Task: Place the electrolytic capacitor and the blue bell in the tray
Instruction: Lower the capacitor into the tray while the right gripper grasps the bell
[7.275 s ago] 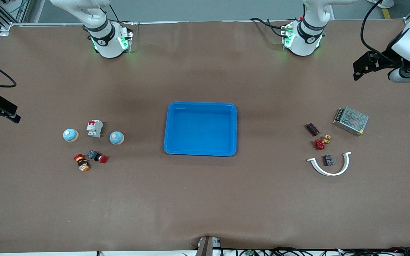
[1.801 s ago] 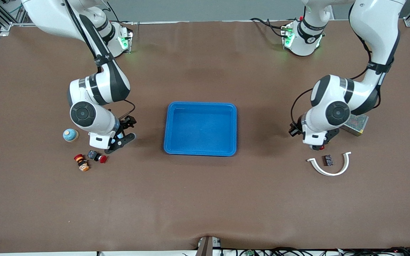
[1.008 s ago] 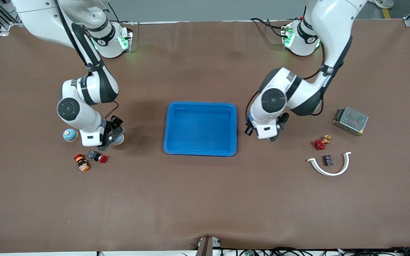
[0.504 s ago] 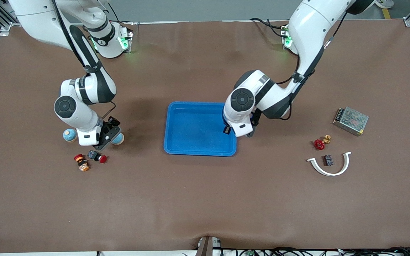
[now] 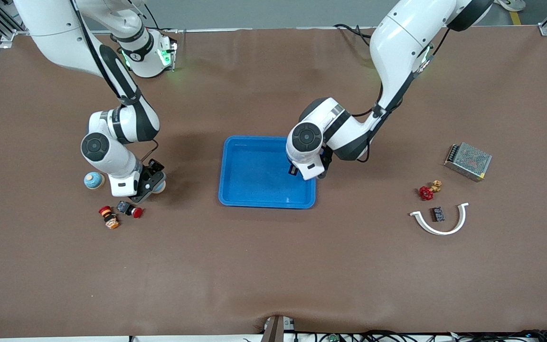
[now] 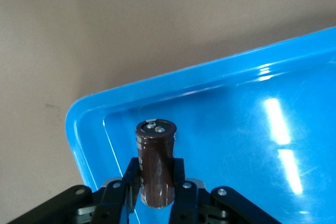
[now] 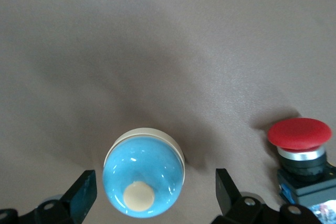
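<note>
Capacitor over the tray, bell between spread fingers

The left tool is clenched on the brown capacitor, on its side over the blue tray near its 3 o'clock edge. The right tool is released, its fingers astride the blue bell on the tabletop; a red button lies near.

Brown capacitor above blue tray; blue bell on table.
</note>
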Controlling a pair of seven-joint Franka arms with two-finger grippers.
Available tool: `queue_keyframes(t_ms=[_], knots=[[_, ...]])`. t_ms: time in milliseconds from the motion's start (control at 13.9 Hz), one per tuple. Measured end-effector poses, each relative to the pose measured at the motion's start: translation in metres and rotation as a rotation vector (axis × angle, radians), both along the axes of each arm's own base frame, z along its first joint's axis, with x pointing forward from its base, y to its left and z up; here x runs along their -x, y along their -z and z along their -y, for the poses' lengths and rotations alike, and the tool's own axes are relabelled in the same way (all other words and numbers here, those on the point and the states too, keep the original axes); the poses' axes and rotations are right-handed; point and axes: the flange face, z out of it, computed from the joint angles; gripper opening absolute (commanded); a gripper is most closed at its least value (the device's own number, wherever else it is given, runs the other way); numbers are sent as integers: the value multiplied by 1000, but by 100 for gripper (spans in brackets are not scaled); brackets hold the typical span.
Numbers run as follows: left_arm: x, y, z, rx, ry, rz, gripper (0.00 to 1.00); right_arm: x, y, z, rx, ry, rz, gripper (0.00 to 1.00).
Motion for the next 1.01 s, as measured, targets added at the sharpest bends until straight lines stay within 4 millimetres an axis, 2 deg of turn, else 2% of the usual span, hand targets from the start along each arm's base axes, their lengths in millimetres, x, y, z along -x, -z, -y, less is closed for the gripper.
queue_keyframes(t_ms=[72,144,288,360,648,720,864,936,1008], knots=[[3,3,2,1,0,-9,0,0,3,0,0,-1,-1,100],[5,7,4,2,-3,-19,12,1,5,-1,0,-2,1,100],[7,13,4,2,-9,-35,74,2,9,-1,-1,-3,5,100],[8,16,4,1,-9,-39,100,2,11,-2,-1,-4,6,100],[1,10,5,11,-16,-26,100,3,14,-3,-1,-6,4,100],[-3,5,5,16,-21,-17,100,3,14,-3,-1,-7,4,95],[-15,-6,0,24,-36,7,100,3,14,-3,-1,-7,3,76],[-22,-14,-5,23,-47,24,100,3,14,-3,-1,-7,4,67],[-30,-23,-13,21,-59,41,100,3,14,-4,-2,-7,3,61]])
